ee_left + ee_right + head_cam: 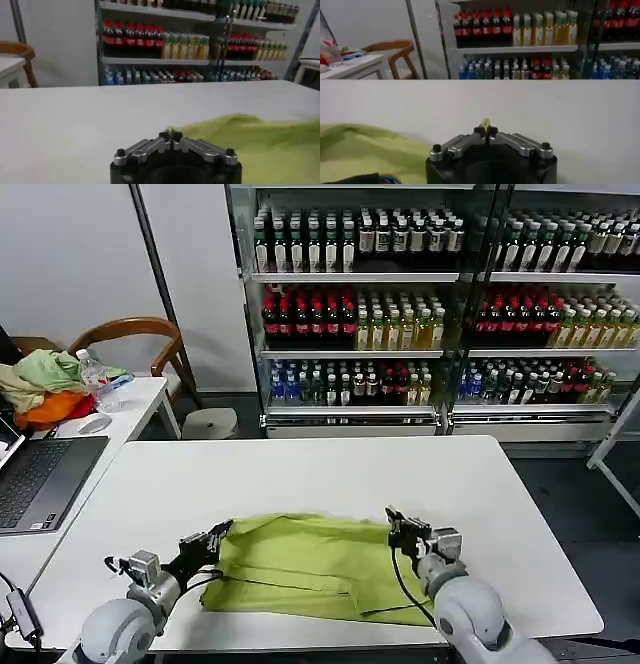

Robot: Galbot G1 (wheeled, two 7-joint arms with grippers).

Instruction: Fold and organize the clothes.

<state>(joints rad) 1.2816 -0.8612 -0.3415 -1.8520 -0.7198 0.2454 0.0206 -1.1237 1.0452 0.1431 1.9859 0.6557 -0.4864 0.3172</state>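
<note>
Fingers, left: left gripper (pixel 212 540) pinched closed on the T-shirt's (pixel 310 569) left edge; in the left wrist view the fingertips (pixel 171 135) meet with green cloth (pixel 250 145) right at them.
Fingers, right: right gripper (pixel 397 527) clamped on the shirt's upper right edge; the right wrist view shows a sliver of green cloth nipped between the closed tips (pixel 485 131).
T-shirt: lime yellow-green, partly folded, its far edge held up off the near half of the white table (pixel 300 474), stretched between the two grippers; no print visible.
Table: bare white surface beyond the shirt.
Side table: at the robot's left, carrying a laptop (pixel 40 479), a heap of garments (pixel 45 389) and a water bottle (pixel 97 379).
Behind: wooden chair (pixel 140 344), drink shelves (pixel 430 294) full of bottles.
</note>
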